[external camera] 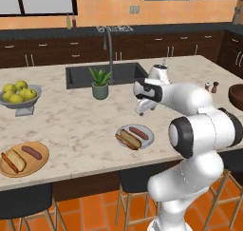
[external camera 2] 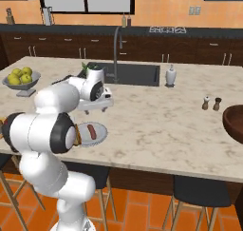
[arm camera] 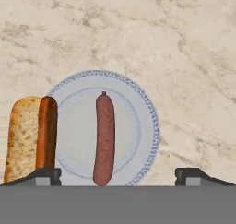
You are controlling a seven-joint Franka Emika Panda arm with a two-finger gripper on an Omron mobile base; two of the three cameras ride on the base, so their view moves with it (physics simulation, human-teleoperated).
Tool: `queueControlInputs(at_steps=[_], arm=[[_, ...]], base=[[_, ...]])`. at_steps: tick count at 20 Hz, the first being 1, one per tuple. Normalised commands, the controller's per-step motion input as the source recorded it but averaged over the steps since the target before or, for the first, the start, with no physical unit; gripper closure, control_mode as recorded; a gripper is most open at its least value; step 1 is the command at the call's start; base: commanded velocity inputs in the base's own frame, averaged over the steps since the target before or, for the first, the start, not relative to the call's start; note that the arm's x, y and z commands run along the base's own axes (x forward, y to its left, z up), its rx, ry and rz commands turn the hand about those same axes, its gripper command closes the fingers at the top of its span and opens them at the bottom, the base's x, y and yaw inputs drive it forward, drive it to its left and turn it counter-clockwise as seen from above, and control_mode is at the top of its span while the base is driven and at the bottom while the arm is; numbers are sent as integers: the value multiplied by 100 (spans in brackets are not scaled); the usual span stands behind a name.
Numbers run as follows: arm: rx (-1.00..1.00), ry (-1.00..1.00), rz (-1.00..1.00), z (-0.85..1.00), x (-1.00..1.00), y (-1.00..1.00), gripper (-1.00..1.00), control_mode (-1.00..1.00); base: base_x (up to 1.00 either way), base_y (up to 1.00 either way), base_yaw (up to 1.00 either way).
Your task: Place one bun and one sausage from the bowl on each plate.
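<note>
You see a pale grey-white plate [arm camera: 145,121] with a blue patterned rim, carrying a reddish-brown sausage [arm camera: 104,138] and a tan bun [arm camera: 22,140] that holds a darker brown sausage. The bench [external camera: 71,120] is cream marble veined in grey-brown, and the other plate [external camera: 42,151] is tan-orange wood. The bowl [external camera 2: 233,123] is dark brown, and yellow-green fruit [external camera: 16,92] sits in a grey dish.
</note>
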Motion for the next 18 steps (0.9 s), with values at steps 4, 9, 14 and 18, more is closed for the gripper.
queueControlInputs(at_steps=[4, 9, 14, 18], arm=[[26, -47, 0, 79, -99, -65, -100, -100], [42, -13, 24, 44, -53, -72, -100, -100], [36, 0, 44, 3, -20, -77, -100, -100], [8, -8, 23, -11, -11, -12, -100, -100]], base=[[0, 0, 0], [0, 0, 0], [0, 0, 0], [0, 0, 0]])
